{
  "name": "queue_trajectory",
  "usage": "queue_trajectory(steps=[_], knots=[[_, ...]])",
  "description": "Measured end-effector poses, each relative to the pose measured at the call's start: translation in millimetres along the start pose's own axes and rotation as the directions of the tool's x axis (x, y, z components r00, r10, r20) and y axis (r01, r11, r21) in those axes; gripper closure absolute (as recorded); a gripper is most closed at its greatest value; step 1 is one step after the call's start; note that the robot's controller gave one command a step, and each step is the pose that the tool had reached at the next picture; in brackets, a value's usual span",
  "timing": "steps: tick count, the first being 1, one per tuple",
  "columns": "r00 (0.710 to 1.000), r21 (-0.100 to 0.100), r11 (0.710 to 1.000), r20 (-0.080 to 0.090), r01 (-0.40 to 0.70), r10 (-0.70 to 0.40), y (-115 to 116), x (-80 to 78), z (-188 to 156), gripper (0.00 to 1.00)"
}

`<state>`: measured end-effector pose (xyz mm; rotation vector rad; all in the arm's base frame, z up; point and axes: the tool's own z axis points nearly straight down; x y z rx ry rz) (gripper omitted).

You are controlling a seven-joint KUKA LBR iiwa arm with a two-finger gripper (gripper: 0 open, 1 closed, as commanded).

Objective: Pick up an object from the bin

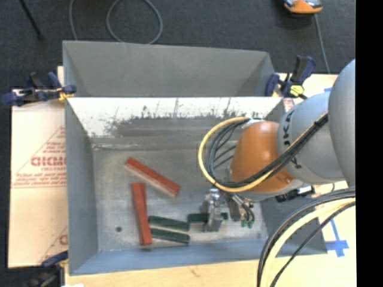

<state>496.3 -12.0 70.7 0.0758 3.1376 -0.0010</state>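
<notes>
Gripper [213, 213]: low over bin floor, front area on arm's side; whether clenched or released cannot be told.
Nearest item: short dark green block [197, 219], touching or just beside gripper, on side toward bin's middle; likely pick target, judged by position alone.
Handling advice: centre over block, descend straight, clamp across narrow sides, avoid nudging neighbouring bars.
Grey metal bin [81, 178], contents:
- two dark green bars [170, 237], side by side near front wall
- red stick [141, 213], touching bars' far ends
- orange-red block [152, 177], diagonal, mid-floor, apart from gripper
</notes>
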Motion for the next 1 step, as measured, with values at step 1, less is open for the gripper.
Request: queue_trajectory(steps=[1], knots=[[1.0,-0.001,1.0,0.009,0.019,-0.019,21.2,-12.8,-161.6,1.0]])
